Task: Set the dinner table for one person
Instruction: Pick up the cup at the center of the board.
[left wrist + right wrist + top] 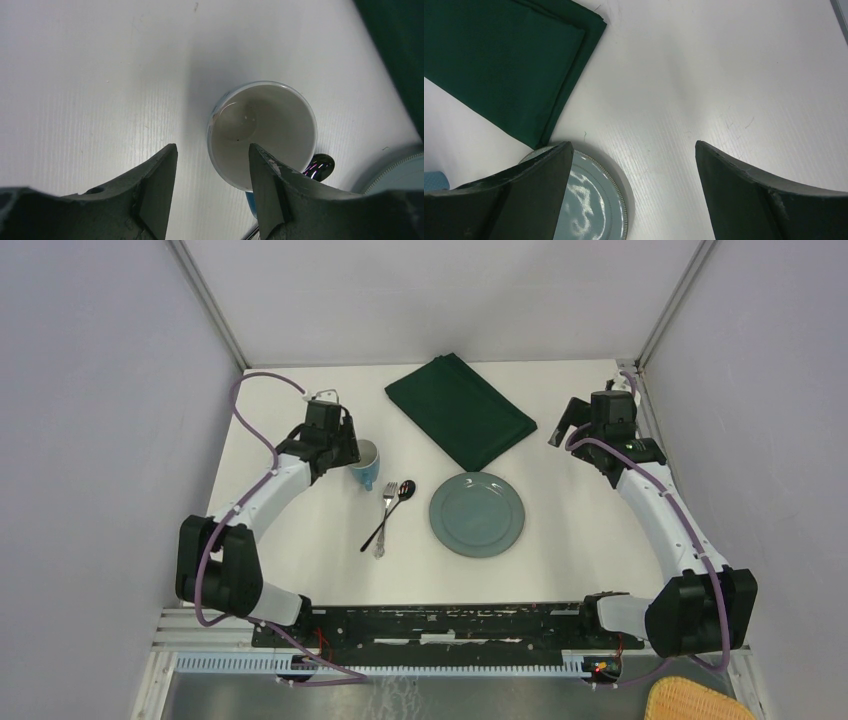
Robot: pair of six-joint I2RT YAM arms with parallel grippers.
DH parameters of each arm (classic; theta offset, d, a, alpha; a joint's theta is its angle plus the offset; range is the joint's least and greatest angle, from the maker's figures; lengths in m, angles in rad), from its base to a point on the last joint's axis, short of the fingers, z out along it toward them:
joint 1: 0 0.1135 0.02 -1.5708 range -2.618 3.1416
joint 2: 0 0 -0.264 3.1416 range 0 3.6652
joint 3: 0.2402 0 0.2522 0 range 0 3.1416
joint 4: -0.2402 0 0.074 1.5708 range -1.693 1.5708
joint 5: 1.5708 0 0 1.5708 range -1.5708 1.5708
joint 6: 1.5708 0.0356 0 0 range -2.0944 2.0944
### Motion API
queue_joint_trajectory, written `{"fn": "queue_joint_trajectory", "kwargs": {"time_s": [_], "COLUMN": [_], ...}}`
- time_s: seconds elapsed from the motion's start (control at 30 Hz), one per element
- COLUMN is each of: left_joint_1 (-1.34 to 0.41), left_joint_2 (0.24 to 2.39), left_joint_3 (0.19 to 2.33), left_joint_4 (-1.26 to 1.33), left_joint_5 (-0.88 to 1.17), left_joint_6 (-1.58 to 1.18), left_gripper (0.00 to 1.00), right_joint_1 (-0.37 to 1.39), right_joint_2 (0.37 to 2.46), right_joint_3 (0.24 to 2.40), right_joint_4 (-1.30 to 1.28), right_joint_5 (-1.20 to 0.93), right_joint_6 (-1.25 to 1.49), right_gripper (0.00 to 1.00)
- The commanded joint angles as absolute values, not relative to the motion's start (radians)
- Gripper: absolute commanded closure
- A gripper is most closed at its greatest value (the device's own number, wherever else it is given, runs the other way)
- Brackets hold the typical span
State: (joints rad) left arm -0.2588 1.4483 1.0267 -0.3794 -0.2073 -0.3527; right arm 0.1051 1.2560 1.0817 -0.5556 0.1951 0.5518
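Left gripper (212, 146): my jaws are half spread, straddling the near wall of the round blue cup (265, 125), white inside, ready to pinch its rim.
Right gripper (633, 143): spread wide, empty, parked upper right, out of the way.
Large matte white counter (560, 570): fills the frame, carrying everything.

one cup (366, 462), plate (477, 514), cloth (460, 408), fork (389, 492), seemingly spoon (405, 491).

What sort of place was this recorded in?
Probably a lab robot cell, not a home: a plain white dinner table boxed in by blank grey panels, a left arm and right arm bolted at its near edge, and a staged plate, cup and green cloth.
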Motion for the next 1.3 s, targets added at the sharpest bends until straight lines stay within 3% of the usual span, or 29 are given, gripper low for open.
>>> {"fn": "queue_joint_trajectory", "kwargs": {"time_s": [0.0, 0.17, 0.4, 0.87, 1.1, 1.27], "left_joint_1": [-0.259, -0.263, -0.270, -0.289, -0.302, -0.303], "left_joint_2": [1.456, 1.477, 1.506, 1.563, 1.589, 1.590], "left_joint_3": [1.019, 1.013, 1.003, 1.051, 1.084, 1.128], "left_joint_4": [-0.323, -0.311, -0.297, -0.303, -0.324, -0.356], "left_joint_5": [-0.189, -0.187, -0.189, -0.204, -0.227, -0.250], "left_joint_6": [-0.385, -0.387, -0.392, -0.390, -0.388, -0.392], "left_gripper": [0.39, 0.48, 0.52, 0.79, 0.98, 0.98], "right_joint_1": [0.116, 0.117, 0.119, 0.119, 0.119, 0.119], "right_joint_2": [1.243, 1.241, 1.239, 1.241, 1.247, 1.250], "right_joint_3": [1.101, 1.101, 1.096, 1.095, 1.094, 1.086], "right_joint_4": [-0.530, -0.529, -0.524, -0.517, -0.515, -0.509], "right_joint_5": [0.222, 0.224, 0.227, 0.228, 0.224, 0.222], "right_joint_6": [0.543, 0.539, 0.534, 0.529, 0.534, 0.538], "right_gripper": [0.02, 0.02, 0.02, 0.02, 0.02, 0.02]}}
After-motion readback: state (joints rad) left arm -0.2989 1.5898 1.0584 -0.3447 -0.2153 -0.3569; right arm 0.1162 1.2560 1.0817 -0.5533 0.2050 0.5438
